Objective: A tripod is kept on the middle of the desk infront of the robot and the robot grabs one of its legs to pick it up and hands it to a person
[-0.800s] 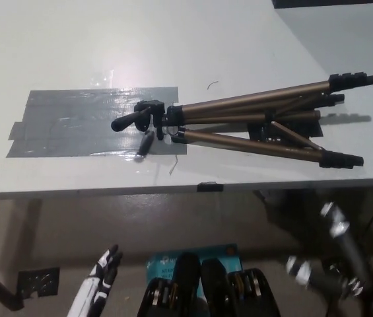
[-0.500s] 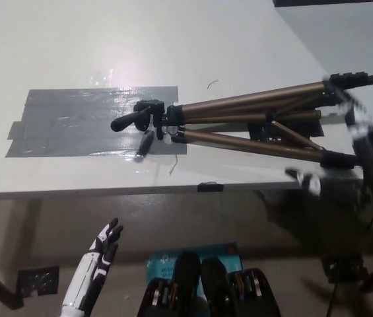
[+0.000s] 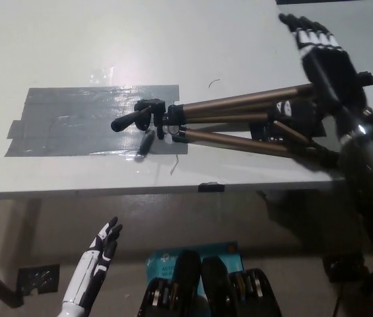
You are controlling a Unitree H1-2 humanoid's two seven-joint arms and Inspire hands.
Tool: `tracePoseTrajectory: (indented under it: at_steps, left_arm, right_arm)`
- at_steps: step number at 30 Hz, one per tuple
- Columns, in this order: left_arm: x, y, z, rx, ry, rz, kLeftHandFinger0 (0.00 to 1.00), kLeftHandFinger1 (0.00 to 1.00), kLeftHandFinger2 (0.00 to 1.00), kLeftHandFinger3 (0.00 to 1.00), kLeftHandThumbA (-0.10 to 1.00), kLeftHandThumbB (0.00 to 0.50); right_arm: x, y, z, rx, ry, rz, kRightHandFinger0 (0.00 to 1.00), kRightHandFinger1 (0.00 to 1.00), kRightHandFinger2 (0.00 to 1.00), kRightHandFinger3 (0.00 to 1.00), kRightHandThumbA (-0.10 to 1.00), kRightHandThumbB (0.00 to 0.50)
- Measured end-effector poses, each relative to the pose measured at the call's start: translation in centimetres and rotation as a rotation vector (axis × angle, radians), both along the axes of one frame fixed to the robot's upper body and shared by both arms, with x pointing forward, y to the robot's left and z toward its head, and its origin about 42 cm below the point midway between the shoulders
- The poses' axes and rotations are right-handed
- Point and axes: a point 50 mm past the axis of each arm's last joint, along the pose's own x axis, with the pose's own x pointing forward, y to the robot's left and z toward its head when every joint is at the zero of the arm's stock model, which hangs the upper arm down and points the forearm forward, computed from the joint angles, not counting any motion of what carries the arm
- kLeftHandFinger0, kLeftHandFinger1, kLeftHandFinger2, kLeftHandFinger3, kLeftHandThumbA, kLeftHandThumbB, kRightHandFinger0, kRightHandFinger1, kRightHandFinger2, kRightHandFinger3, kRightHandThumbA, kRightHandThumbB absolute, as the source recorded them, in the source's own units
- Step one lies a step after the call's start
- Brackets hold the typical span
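Black right hand (image 3: 325, 63) over the desk's (image 3: 173, 39) right part, near the far right corner, flat and open, fingers (image 3: 305, 30) straight and slightly apart, tips toward the far edge, nothing between them. Black forearm (image 3: 364, 165) behind it, down across the front edge toward the picture's lower right. Beneath hand and wrist, the foot ends of the tripod (image 3: 226, 119); contact between hand and legs impossible to judge from this angle. Tripod flat on its side in the right half of the desk, closer to the front edge than to the far one, folded bronze legs fanned a little toward the right edge, black head (image 3: 153, 112) toward the middle. Head and its black pan handle (image 3: 128, 121) over the right end of a grey tape patch (image 3: 74, 122), handle tip toward the left edge. Small black stick-like part (image 3: 145, 144) just in front of the head, on the tape's front right corner, apart from the handle. Tape patch wide and wrinkled, on the left half of the desk, parallel to the front edge. Small black clip (image 3: 210, 187) on the front edge, roughly below the head. White left hand (image 3: 105, 243) at the picture's lower left, below the desk's front edge, well apart from the tripod, fingers loosely spread, empty.
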Motion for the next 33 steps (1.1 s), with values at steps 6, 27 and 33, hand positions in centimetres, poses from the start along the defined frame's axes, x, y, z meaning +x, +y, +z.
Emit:
tracePoseTrajectory:
  at_steps: [6, 27, 33]
  left_arm:
    - [0.6, 0.1, 0.5, 0.006, -0.015, -0.007, 1.0, 1.0, 1.0, 1.0, 1.0, 0.111]
    - [2.9, -0.1, 2.3, 0.03, -0.057, -0.048, 1.0, 1.0, 1.0, 1.0, 0.96, 0.059]
    - [3.4, -0.2, 2.7, 0.035, -0.068, -0.061, 1.0, 1.0, 1.0, 1.0, 0.97, 0.026]
  right_arm:
    - [2.9, 0.9, -0.2, -0.134, 0.05, -0.078, 1.0, 1.0, 1.0, 1.0, 1.0, 0.488]
    - [5.5, 1.3, -0.2, -0.252, 0.145, -0.137, 1.0, 1.0, 1.0, 1.0, 1.0, 0.5]
    - [4.9, 1.2, 1.5, -0.226, 0.139, -0.088, 1.0, 1.0, 1.0, 1.0, 1.0, 0.5]
